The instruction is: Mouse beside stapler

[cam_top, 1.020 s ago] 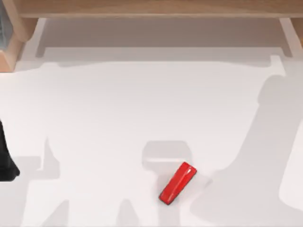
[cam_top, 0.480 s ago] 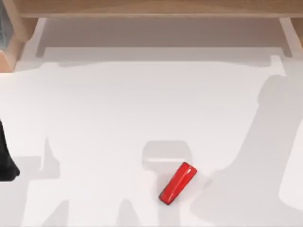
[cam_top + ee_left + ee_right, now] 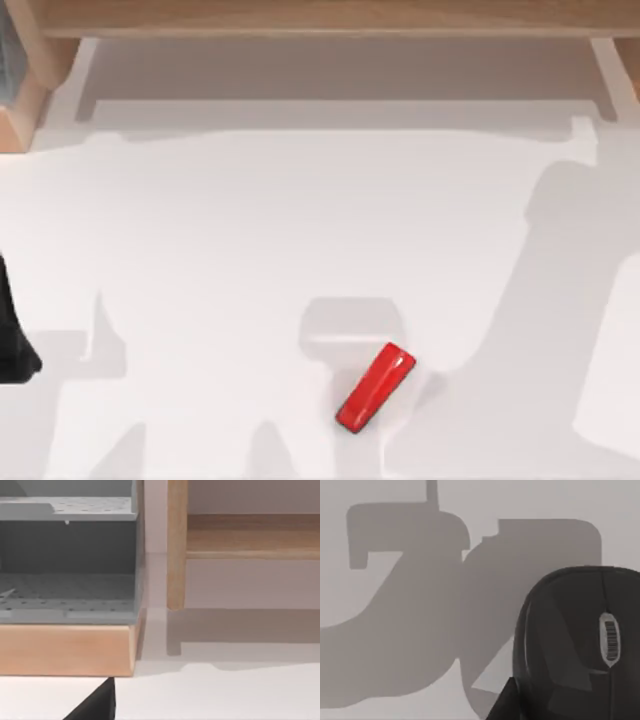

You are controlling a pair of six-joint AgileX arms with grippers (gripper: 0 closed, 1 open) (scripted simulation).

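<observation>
the big shadow at the desk's [image 3: 250,230] right side creeps in toward the stapler [image 3: 376,388] compared with the earlier frames, while the stapler itself sits exactly where it was, slanted, low and a little right of centre. judging by that shadow, the right arm is on the move. its wrist camera looks down on the mouse [image 3: 575,640], dark, glossy, scroll wheel showing; how far it is from the stapler i can't tell, since the two share no view. the right claw's fingers aren't clear enough to call, so i cannot tell if they're spread or closed. the left arm [image 3: 12,335] sits parked far left of the stapler, its camera facing a wooden shelf [image 3: 65,647]; its claw's state i cannot tell. my read on handling: the mouse is light, rigid, with a smooth domed shell that's likely slippery on top, so pinch across the narrow flanks, mid-body, low down.
</observation>
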